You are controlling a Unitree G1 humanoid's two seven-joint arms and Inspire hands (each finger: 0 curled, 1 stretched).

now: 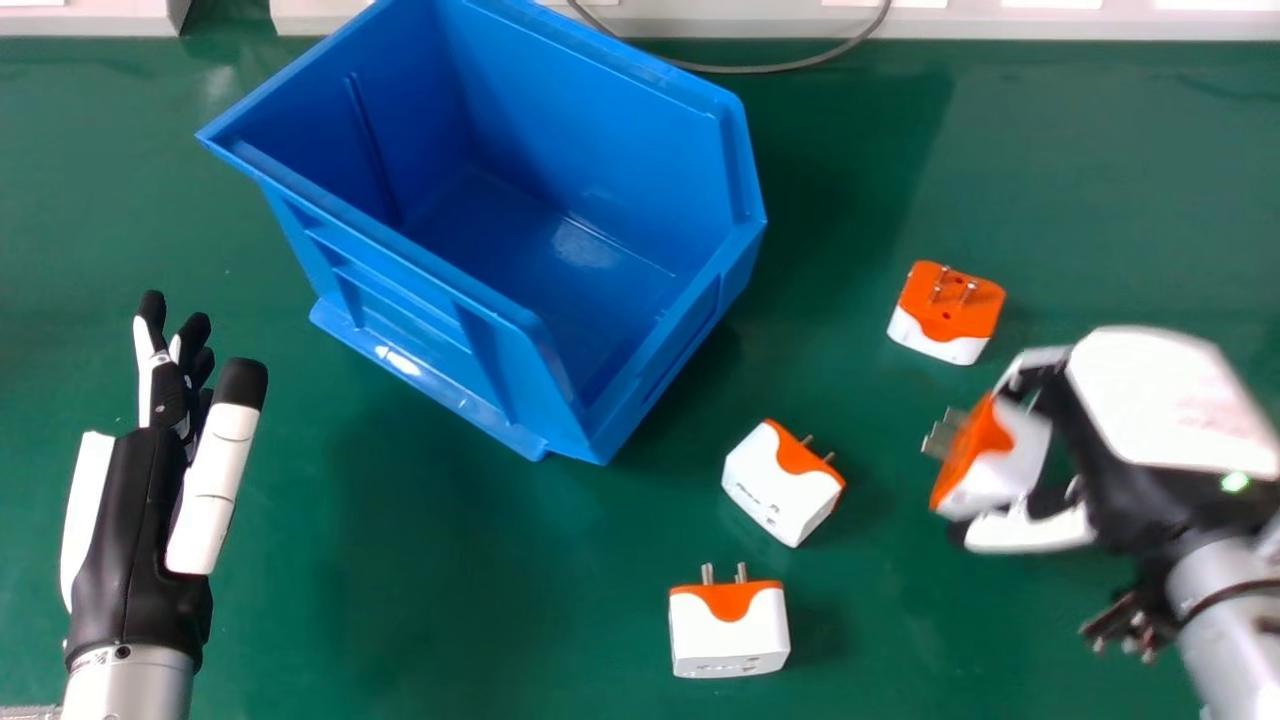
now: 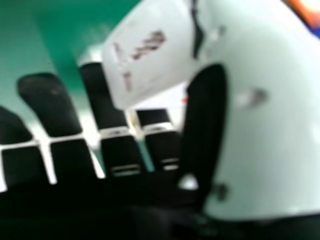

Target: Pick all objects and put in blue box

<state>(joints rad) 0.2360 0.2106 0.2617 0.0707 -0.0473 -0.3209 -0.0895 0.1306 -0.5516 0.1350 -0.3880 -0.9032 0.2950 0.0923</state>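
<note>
My right hand (image 1: 1130, 440) is above the table at the right, its fingers and thumb pinching an orange and white adapter (image 1: 1000, 460) whose prongs point left. In the right hand view the white adapter (image 2: 145, 55) sits between the thumb and fingers of my right hand (image 2: 205, 120). Three more adapters lie on the table: one (image 1: 945, 312) with prongs up, one (image 1: 782, 485) tilted near the box, one (image 1: 729, 632) nearest the front. The blue box (image 1: 420, 265) has a bare floor. My left hand (image 1: 150, 500) stays at the left with straight fingers.
The green table (image 1: 400, 600) extends around the box. A grey cable (image 1: 800, 65) loops behind the box, in front of a pale edge (image 1: 1050, 22) along the back.
</note>
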